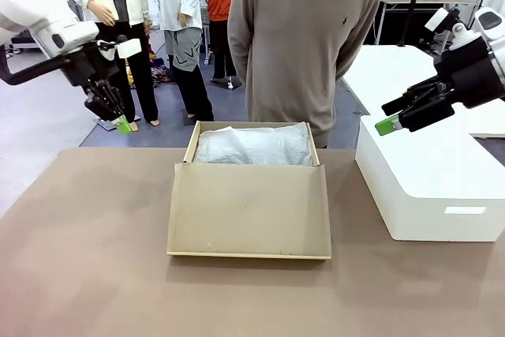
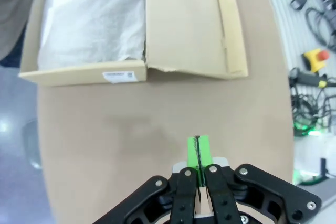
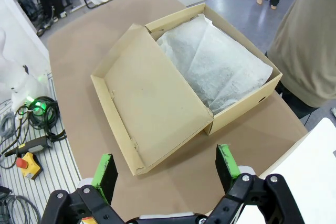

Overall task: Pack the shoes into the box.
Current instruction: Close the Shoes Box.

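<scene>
Spanning the scene was the brown table (image 1: 95,258), and a person in a taupe sweater (image 1: 304,37) stood at its far edge, right behind the box. A large white block (image 1: 426,187) sat on the right side of the table, well apart from the box.

The tan cardboard shoebox (image 1: 192,144) rested at the middle of the table towards the far side. It was open, its hinged lid (image 1: 248,207) folded flat on the tabletop towards the near side. Crumpled white tissue paper (image 1: 252,146) filled the box up to its rim, and what lay beneath could not be told. A small white label (image 2: 121,76) was stuck on one end wall.

The left gripper (image 1: 122,124) hung in the air above the far left of the table, pointing down, its green pads pressed together on nothing. The right gripper (image 1: 387,125) hovered over the white block at the right, aimed leftwards at the box, its fingers (image 3: 227,161) spread wide apart and empty.
</scene>
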Controlling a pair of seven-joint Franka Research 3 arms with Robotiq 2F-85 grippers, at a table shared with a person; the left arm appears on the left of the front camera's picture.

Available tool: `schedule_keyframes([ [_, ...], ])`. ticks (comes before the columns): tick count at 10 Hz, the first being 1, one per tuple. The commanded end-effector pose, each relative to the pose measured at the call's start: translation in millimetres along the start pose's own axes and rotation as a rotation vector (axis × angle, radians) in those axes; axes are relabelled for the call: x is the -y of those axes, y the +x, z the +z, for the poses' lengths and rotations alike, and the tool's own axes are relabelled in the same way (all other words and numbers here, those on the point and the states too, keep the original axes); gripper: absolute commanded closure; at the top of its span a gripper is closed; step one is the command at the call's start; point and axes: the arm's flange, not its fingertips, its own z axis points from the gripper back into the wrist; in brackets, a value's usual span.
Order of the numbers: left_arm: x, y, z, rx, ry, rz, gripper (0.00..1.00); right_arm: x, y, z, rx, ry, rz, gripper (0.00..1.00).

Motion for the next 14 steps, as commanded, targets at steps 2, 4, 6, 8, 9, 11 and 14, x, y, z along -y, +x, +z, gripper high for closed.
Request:
schedule_keyframes([
  [2, -23.8, -15.8, -16.8, 0.051, -0.081, 0.071, 1.0, 2.1, 0.1, -3.4, 0.037, 0.014, 0.021, 0.0],
  [4, -38.8, -26.1, -37.7, 0.059, -0.122, 0.083, 1.0, 2.1, 0.1, -3.4, 0.037, 0.014, 0.021, 0.0],
  [6, -49.0, -33.6, -51.6, 0.082, -0.156, 0.107, 1.0, 2.1, 0.1, -3.4, 0.037, 0.014, 0.021, 0.0],
  [8, -52.2, -36.8, -58.4, 0.083, -0.181, 0.104, 1.0, 2.1, 0.1, -3.4, 0.037, 0.014, 0.021, 0.0],
  [9, -48.4, -39.2, -62.5, 0.052, -0.151, 0.104, 1.0, 2.1, 0.1, -3.4, 0.037, 0.014, 0.021, 0.0],
  [11, -48.4, -39.2, -62.5, 0.052, -0.151, 0.104, 1.0, 2.1, 0.1, -3.4, 0.037, 0.014, 0.021, 0.0],
  [14, -50.1, -38.8, -64.0, 0.054, -0.16, 0.102, 1.0, 2.1, 0.1, -3.4, 0.037, 0.014, 0.021, 0.0],
])
